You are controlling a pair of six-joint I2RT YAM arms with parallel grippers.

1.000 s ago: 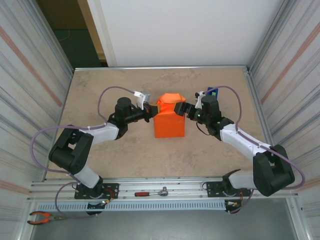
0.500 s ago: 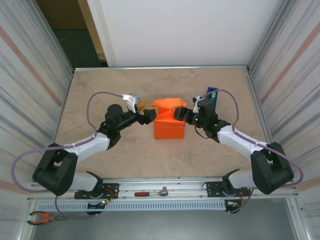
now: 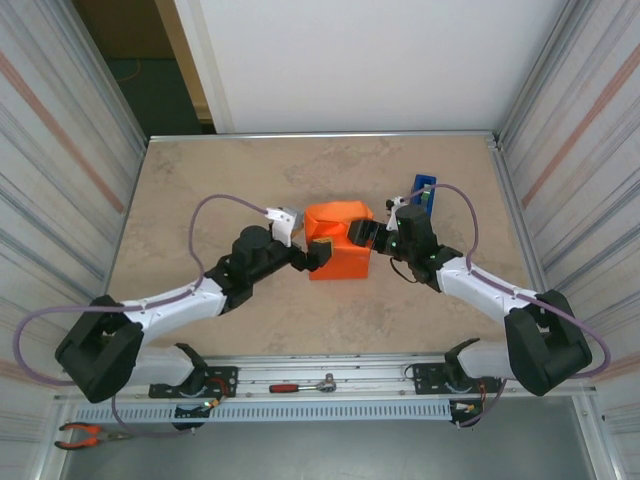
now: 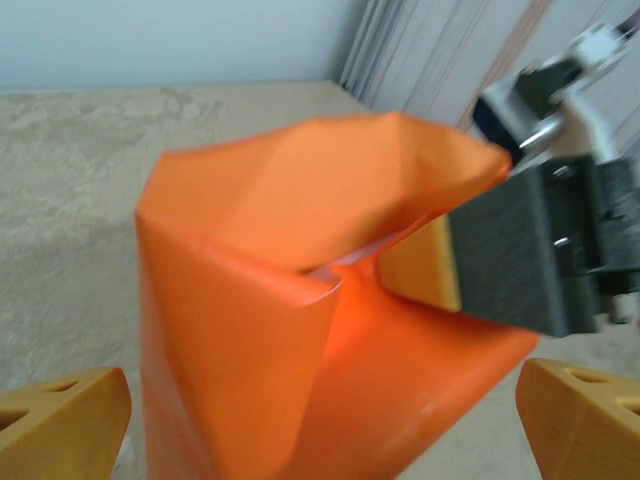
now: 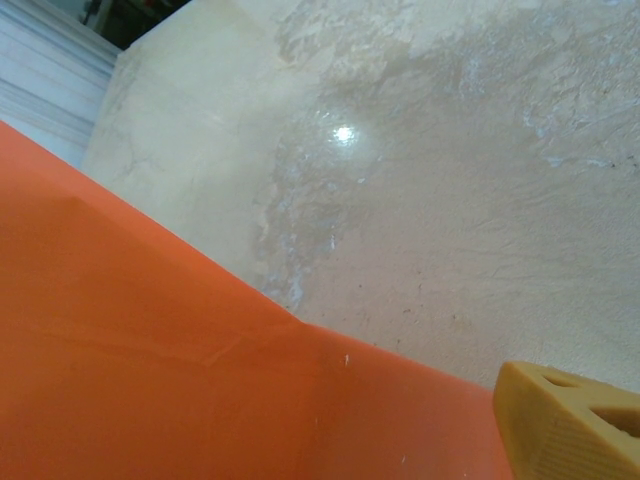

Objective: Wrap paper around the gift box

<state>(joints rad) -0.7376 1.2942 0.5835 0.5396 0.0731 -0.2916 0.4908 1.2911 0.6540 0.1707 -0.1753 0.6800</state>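
The jaws of the left gripper (image 3: 312, 256) are spread wide. In the left wrist view its two yellow fingertips (image 4: 62, 418) are seen at either side of the orange parcel, apart from it, with nothing clamped. A second ago this gripper was pinched on the paper at the parcel's far left top corner. It has since been opened and brought nearer, to the near left corner.

Of the right gripper (image 3: 362, 233), one pad (image 4: 420, 270) is pressed into a fold at the parcel's upper right side. One fingertip (image 5: 570, 420) is seen well out at the edge of the right wrist view. Its partner is covered by paper, so it cannot be told whether these jaws are gripping or merely open. This gripper has been shifted slightly nearer since the earlier frame.

The paper (image 3: 340, 262) is folded up around the gift box, which is hidden inside it. The parcel is set in the middle of the desk (image 3: 200, 180), between the two grippers. Its top, peaked a second ago, is now flatter, with a fold gaping at the top. The left arm is bent with its elbow further left than before. A blue tape dispenser (image 3: 424, 190) is stood just beyond the right gripper, unmoved.
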